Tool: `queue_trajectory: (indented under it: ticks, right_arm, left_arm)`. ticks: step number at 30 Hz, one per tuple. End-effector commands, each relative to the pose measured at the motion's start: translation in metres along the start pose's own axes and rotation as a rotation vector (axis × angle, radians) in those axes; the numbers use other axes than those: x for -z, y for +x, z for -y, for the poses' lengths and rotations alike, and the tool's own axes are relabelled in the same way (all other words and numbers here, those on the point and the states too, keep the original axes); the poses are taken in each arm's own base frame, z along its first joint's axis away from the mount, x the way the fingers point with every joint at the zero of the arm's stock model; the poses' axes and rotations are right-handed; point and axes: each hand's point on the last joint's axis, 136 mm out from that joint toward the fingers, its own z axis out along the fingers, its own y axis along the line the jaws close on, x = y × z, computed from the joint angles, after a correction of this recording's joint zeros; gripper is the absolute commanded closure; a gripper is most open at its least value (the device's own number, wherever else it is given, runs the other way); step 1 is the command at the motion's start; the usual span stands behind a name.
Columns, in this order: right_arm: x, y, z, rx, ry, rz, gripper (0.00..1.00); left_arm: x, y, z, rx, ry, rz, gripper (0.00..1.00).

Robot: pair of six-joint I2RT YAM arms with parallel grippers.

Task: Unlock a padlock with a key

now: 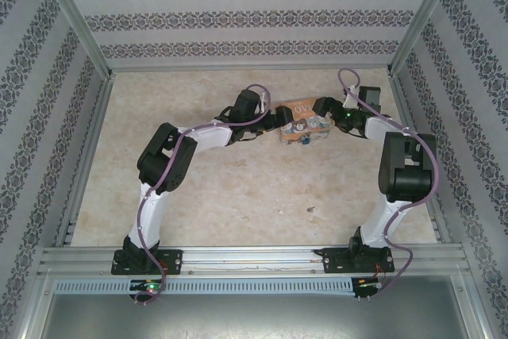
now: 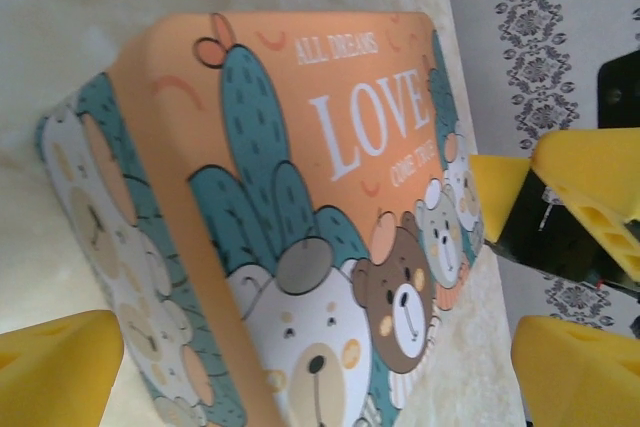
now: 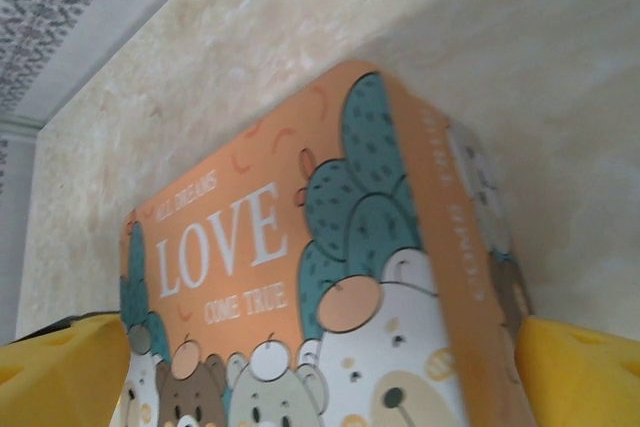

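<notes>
The tin [image 1: 302,121] lies between my two wrists, at about 1 o'clock from the middle of the tabletop [image 1: 238,196]. Its lid is shut, so what it holds is hidden from me. The padlock [image 1: 304,139] is a small blue speck at the tin's 6 o'clock side in the top view, too small for me to make out its shackle.

My left jaws stand wide around one end of the tin. In the left wrist view one yellow pad [image 2: 55,372] at 7 o'clock sits just beside the tin's wall. The other, at 5 o'clock, stands apart from it with tabletop showing between. My right jaws are spread just as wide around the opposite end. Their pads [image 3: 580,377] sit right at the tin's two sides, and I cannot tell whether they press it or merely flank it.

Toward 6 o'clock, open beige tabletop runs from the tin to the rail [image 1: 254,260] where my bases are bolted. At 12 o'clock a narrower strip separates the tin from the patterned back wall [image 1: 254,13]. My right elbow stands near the side frame at 3 o'clock.

The lid reads "ALL DREAMS", "LOVE", "COME TRUE" in white on orange, above cartoon bears and a teal cactus. From above I read "OVE". Lettering along the tin's side wall reads "COME TRUE".
</notes>
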Motion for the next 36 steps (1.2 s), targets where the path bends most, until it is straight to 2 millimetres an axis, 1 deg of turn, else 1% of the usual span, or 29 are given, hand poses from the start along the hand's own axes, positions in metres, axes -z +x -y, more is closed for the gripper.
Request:
queue_trajectory:
  ticks: [1, 4, 8, 12, 15, 21, 25, 31, 36]
  right_arm:
    - [0.0, 0.005, -0.018, 0.042, -0.065, -0.022, 0.02]
    - [0.003, 0.017, -0.028, 0.046, -0.1, -0.049, 0.02]
    - [0.009, 0.041, -0.039, 0.053, -0.136, -0.089, 0.02]
    - [0.016, 0.065, -0.048, 0.06, -0.153, -0.117, 0.02]
    - [0.021, 0.083, -0.059, 0.068, -0.173, -0.136, 0.02]
    - [0.026, 0.119, -0.079, 0.092, -0.196, -0.172, 0.03]
    - [0.026, 0.142, -0.091, 0.113, -0.2, -0.194, 0.04]
    - [0.02, 0.165, -0.105, 0.141, -0.205, -0.225, 0.05]
    - [0.011, 0.181, -0.114, 0.169, -0.206, -0.255, 0.05]
  left_arm:
    - [-0.001, 0.0, 0.015, 0.0, 0.037, -0.017, 0.0]
    - [0.004, 0.0, 0.02, -0.003, 0.049, -0.015, 0.0]
    - [0.014, 0.003, 0.023, -0.01, 0.052, -0.007, 0.0]
    - [0.027, 0.007, 0.02, -0.012, 0.032, 0.005, 0.0]
    - [0.039, 0.009, 0.018, -0.016, 0.02, 0.015, 0.0]
    - [0.064, 0.016, 0.007, -0.018, -0.021, 0.036, 0.0]
    - [0.083, 0.02, -0.004, -0.015, -0.072, 0.055, 0.0]
    - [0.105, 0.026, -0.019, 0.005, -0.127, 0.074, 0.0]
    - [0.117, 0.04, -0.031, 0.036, -0.162, 0.072, 0.0]
